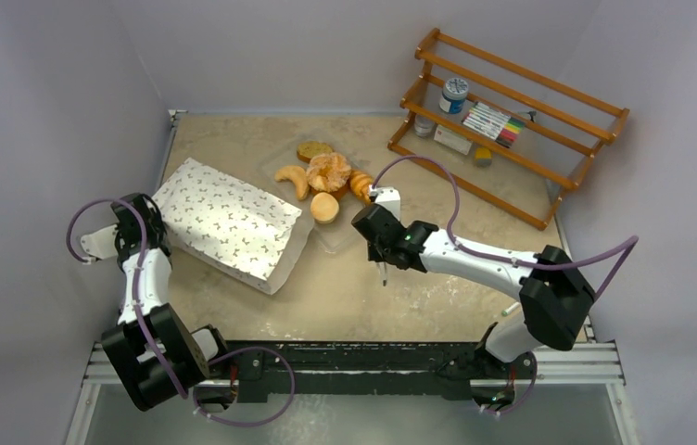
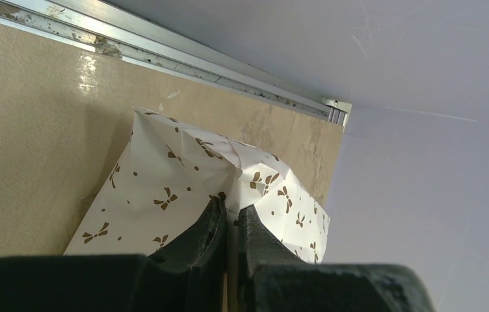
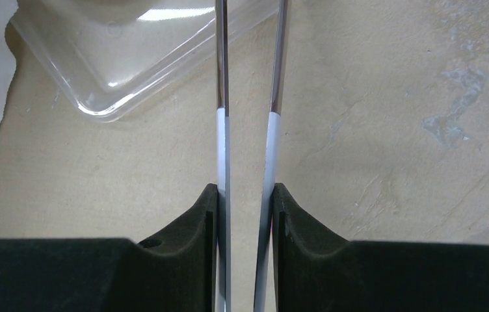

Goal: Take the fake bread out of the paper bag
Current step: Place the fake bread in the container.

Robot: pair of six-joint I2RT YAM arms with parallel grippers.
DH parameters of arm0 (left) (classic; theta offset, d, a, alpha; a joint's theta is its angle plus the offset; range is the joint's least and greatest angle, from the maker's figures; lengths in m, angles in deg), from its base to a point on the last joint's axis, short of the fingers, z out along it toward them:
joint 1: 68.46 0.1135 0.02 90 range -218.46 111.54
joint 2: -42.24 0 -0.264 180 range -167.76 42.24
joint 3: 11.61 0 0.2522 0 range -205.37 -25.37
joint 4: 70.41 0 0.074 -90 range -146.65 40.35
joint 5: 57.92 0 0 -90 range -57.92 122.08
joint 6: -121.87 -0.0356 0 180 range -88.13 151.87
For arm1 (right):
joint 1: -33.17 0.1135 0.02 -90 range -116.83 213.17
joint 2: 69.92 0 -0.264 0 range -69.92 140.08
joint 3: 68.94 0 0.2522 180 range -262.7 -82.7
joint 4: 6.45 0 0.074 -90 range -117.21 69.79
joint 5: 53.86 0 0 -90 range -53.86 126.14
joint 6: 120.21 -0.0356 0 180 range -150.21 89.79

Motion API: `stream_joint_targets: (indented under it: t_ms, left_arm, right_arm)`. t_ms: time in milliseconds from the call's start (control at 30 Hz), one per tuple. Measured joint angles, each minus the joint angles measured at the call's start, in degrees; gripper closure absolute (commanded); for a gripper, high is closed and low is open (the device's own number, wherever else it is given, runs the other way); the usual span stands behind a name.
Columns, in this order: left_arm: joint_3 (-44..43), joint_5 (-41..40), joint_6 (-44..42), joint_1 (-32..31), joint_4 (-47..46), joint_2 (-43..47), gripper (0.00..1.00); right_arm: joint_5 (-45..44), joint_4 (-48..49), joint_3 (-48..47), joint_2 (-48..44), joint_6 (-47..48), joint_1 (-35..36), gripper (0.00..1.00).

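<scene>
The paper bag point(image 1: 224, 222), white with small brown marks, lies on its side at the left of the table. My left gripper point(image 1: 145, 221) is shut on its crumpled far-left end, as the left wrist view shows point(image 2: 229, 211) with the bag point(image 2: 164, 188) pinched between the fingers. The fake bread lies on a clear plastic tray point(image 1: 331, 236): a croissant point(image 1: 293, 179), a swirled bun point(image 1: 330, 171), a brown slice point(image 1: 313, 149), a small roll point(image 1: 324, 207) and another croissant point(image 1: 361, 184). My right gripper point(image 1: 373, 232) point(image 3: 247, 192) is shut on metal tongs point(image 3: 221, 97), just right of the tray point(image 3: 138, 65).
A wooden rack point(image 1: 502, 120) with a jar, a marker pack and small items stands at the back right. The bag's open end point(image 1: 289, 264) faces the tray. Grey walls close the left, back and right sides.
</scene>
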State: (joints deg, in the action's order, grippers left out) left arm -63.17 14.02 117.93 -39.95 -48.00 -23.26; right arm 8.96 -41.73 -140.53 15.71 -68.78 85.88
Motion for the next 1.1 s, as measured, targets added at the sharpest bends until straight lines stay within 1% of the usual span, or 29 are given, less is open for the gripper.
stream_joint_targets:
  t_ms: [167,333,700,1100]
  left_arm:
    - [0.1,0.1,-0.1,0.0,0.0,0.0,1.00]
    - [0.1,0.1,-0.1,0.0,-0.1,0.0,1.00]
    - [0.1,0.1,-0.1,0.0,-0.3,0.0,1.00]
    - [0.1,0.3,-0.2,0.0,-0.5,-0.8,1.00]
  right_arm:
    - [1.0,0.9,0.2,1.3,-0.1,0.0,0.57]
    - [2.1,1.5,0.4,1.3,-0.1,0.0,0.53]
    - [4.3,1.9,4.2,-0.4,-1.2,0.0,0.53]
    - [3.9,0.7,7.0,-10.7,-3.0,0.3,0.56]
